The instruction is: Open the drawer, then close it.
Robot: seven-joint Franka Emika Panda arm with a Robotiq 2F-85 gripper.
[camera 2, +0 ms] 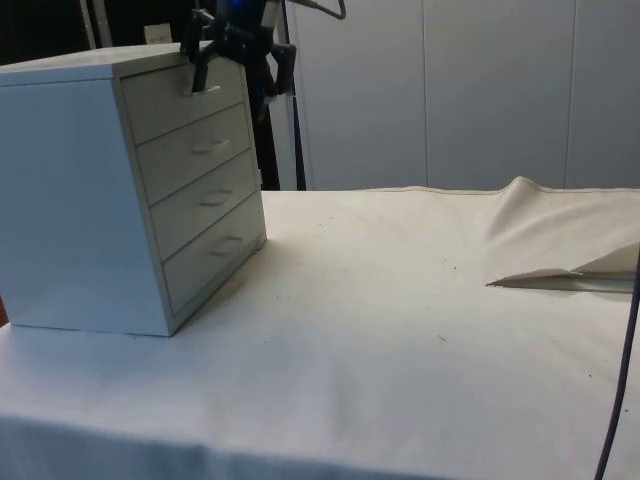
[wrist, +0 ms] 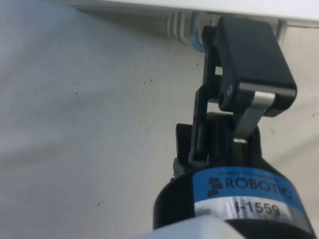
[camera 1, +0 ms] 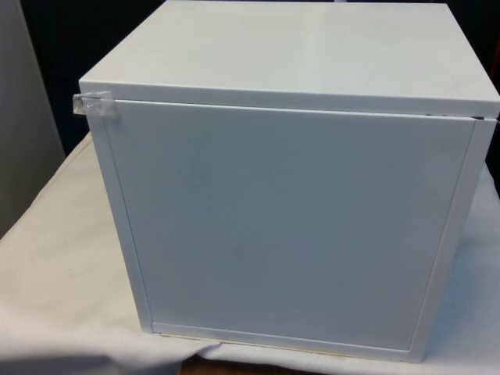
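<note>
The chest of drawers stands on the desk, near one end of it; its four drawers sit stacked one above another, each with a handle at the middle of its front; the top drawer lies highest, just under the chest's top panel; the jaws stand right at this drawer's handle, with the other three drawers below them and the chest's body behind; in the front view the chest's back panel faces the camera; a fold of cloth lies on the desk well apart from the jaws, towards the far corner.
</note>
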